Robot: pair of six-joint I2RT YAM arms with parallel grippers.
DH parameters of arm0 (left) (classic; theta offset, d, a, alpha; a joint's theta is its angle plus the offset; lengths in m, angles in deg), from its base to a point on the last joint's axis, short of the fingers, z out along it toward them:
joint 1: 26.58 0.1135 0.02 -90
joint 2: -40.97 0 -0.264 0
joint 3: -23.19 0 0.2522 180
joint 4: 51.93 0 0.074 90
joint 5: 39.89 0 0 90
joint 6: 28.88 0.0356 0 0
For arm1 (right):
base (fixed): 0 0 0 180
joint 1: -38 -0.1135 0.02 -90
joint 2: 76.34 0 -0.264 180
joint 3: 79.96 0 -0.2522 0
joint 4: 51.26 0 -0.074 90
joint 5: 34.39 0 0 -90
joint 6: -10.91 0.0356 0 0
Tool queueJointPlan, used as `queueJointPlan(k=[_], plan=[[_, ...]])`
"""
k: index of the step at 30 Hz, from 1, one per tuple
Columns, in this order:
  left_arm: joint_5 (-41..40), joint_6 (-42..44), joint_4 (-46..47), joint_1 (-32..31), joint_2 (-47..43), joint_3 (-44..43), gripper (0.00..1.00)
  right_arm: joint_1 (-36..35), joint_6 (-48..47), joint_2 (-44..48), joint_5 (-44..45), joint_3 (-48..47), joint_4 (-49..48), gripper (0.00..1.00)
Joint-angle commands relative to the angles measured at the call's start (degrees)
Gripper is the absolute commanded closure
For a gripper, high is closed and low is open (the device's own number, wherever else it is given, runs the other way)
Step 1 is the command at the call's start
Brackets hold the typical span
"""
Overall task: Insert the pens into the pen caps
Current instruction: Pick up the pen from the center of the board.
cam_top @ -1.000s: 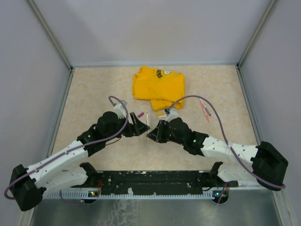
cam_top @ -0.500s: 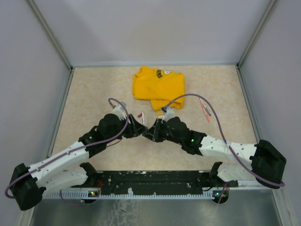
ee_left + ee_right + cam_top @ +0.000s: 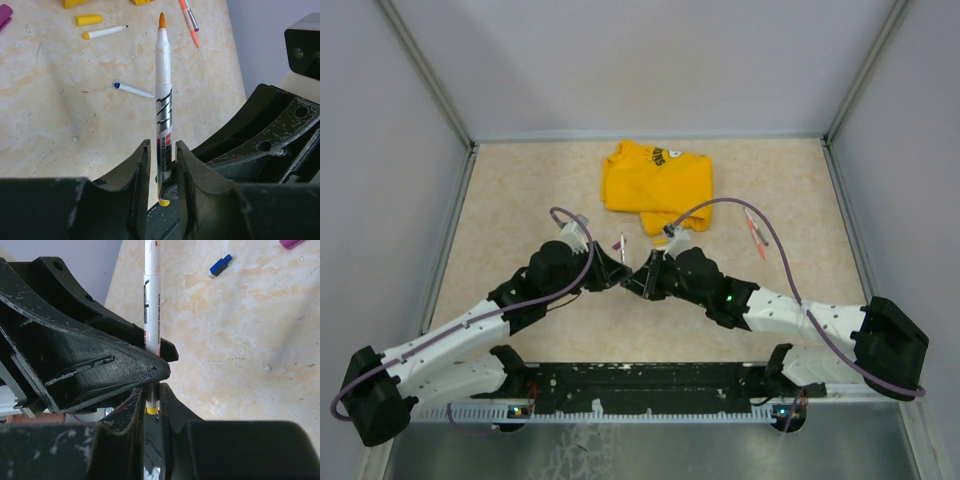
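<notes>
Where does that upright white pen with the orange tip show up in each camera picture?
Top external: white orange-tipped pen, tiny, centre, just below the folded yellow T-shirt.
Left wrist: the pen centre, upright, tip near the top edge.
Right wrist: the pen upper centre-left, running off the top edge.
Shared landmark: the beige marbled tabletop behind it.

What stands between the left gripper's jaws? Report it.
An orange-tipped pen, upright, its yellow end low between the jaws; the left wrist view shows it.
</notes>
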Motion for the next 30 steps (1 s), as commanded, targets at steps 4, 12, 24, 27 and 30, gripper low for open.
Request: queueJointPlan(k=[4, 12, 24, 27, 30], plan=[[1.8, 2.9, 2.7, -0.6, -0.6, -0.4, 0.78, -0.6, -1.6, 0.0, 0.9, -2.2, -4.6, 0.99], [2.8, 5.9, -0.5, -0.6, 0.5, -3.6, 1.0, -0.5, -5.0, 1.5, 1.6, -3.2, -2.1, 0.85], [-2.9, 15.3, -9.2, -0.6, -2.0, -7.7, 1.0, -0.6, -8.0, 8.5, 5.7, -0.1, 7.7, 0.51], [-5.0, 16.5, -13.0, -0.6, -2.5, -9.4, 1.0, -0.5, -7.8, 11.8, 8.5, 0.6, 12.3, 0.49], [-8.5, 16.6, -18.0, -0.6, -2.7, -11.2, 1.0, -0.5, -7.1, 14.9, 12.1, 0.8, 18.8, 0.49]])
